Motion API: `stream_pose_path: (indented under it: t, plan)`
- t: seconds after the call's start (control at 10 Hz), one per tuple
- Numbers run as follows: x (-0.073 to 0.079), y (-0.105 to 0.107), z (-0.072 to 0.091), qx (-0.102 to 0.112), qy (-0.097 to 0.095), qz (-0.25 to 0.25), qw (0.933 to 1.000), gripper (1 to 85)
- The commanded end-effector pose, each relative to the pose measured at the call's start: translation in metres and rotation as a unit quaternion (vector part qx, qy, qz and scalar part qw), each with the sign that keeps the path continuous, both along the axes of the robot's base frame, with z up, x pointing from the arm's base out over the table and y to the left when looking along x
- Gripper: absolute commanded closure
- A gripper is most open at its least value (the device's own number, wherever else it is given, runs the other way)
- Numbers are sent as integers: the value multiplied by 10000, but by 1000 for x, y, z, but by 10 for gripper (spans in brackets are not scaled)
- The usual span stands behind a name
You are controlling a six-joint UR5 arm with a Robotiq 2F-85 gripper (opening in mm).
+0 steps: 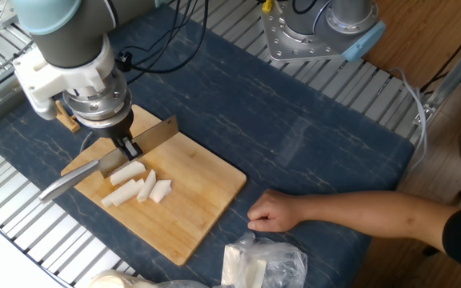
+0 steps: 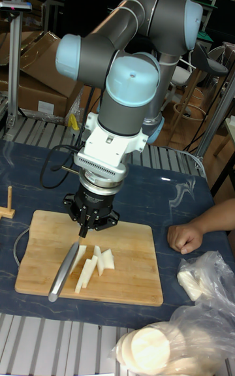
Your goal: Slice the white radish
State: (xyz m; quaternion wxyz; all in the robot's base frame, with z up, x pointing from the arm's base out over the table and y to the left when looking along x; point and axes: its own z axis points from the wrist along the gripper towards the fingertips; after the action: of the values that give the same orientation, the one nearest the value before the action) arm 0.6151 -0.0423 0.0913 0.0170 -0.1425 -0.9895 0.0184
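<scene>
Cream-white and cut into several short sticks and wedges, the white radish (image 1: 137, 185) (image 2: 92, 264) lies near the middle of a bamboo cutting board (image 1: 190, 204) (image 2: 130, 278). The pieces lie side by side in a loose fan, touching or nearly touching one another. In the fixed view each stick's long axis runs from lower left to upper right, and the row of pieces as a whole spreads from the board's left side toward its centre. In the tall fixed view the sticks run mostly up and down the picture, leaning a little to the right at the top.

The gripper (image 1: 130, 150) (image 2: 83, 227) hangs over the left part of the board with its fingers clamped together on a knife (image 1: 110, 160) (image 2: 63, 271). The blade points up and right in the fixed view, and the metal handle slopes down toward the board's lower left edge. The knife sits just beside the leftmost radish stick; whether it touches it cannot be told.

A person's hand (image 1: 274, 212) (image 2: 186, 237) rests as a loose fist on the dark blue mat (image 1: 294, 136), to the right of the board and well apart from the radish pieces. A clear plastic bag (image 1: 262, 268) (image 2: 196, 330) holding more white slices lies near the front edge.
</scene>
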Motion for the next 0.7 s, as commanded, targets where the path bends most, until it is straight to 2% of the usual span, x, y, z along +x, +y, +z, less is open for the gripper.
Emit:
stream_pose_path:
  t: [0.0, 0.6]
  plan:
    - [2, 1, -3, 66, -17, -96, 9999, 847]
    - [4, 1, -6, 49, -18, -127, 9999, 847]
